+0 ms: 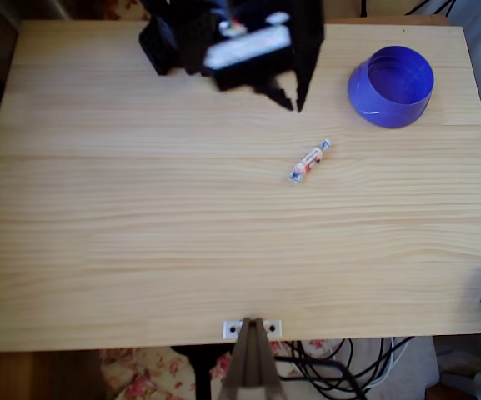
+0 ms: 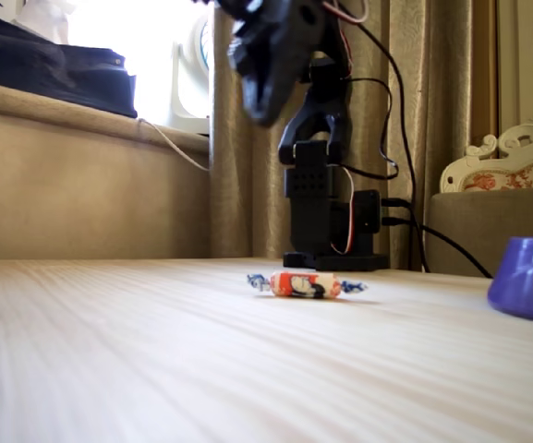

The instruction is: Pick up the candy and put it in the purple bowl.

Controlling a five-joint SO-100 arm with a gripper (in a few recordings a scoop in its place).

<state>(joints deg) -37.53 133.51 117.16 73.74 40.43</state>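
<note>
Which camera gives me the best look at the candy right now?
The fixed view: the candy lies side-on and close, its orange-red middle and twisted ends sharp. In the overhead view the candy is small, but its place left of and below the purple bowl is plain.

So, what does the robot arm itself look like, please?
The arm is black plastic with blocky joints. Thin red, white and black cables run along it in the fixed view. Its gripper has two dark pointed fingers, and a white part sits near the wrist in the overhead view.

A small wrapped candy [image 1: 310, 161], white with an orange-red middle and bluish twisted ends, lies on the pale striped-grain wooden table [image 1: 140, 250]. Far right sits the round blue-purple plastic bowl [image 1: 391, 86]; the arm's gripper [image 1: 287, 97] is matte black.
</note>
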